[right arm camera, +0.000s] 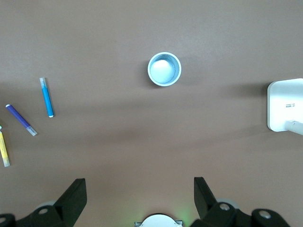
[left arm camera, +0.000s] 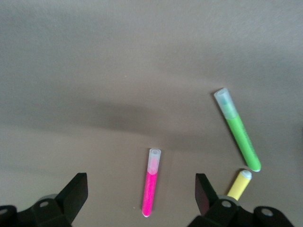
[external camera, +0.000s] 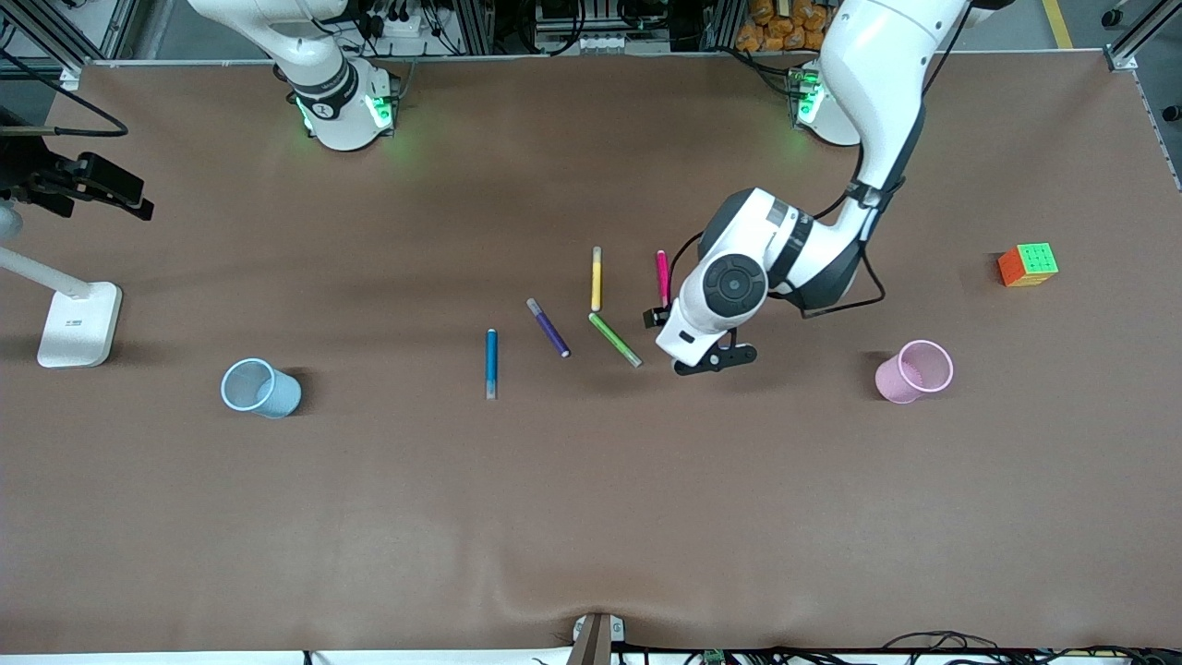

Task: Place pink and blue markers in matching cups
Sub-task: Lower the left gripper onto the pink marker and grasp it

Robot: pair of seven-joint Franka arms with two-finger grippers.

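Markers – pink (external camera: pixel 662 276), blue (external camera: pixel 491 362); cups – pink (external camera: pixel 913 371), blue (external camera: pixel 259 388).

The tabletop (external camera: pixel 369 517) has a matt brown cover like cloth, slightly wrinkled. The pink marker (left arm camera: pixel 150 184) looks like smooth plastic with a translucent cap. The left arm (external camera: pixel 868 83) has a glossy white shell; its tool (left arm camera: pixel 142 198) has matt black fingers

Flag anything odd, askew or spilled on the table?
Nothing stands out. Both cups stand upright and empty: pale blue cup, pale pink cup. The magenta-pink marker and blue marker lie flat on the table. The open left gripper is over the pink one; the open right gripper waits.
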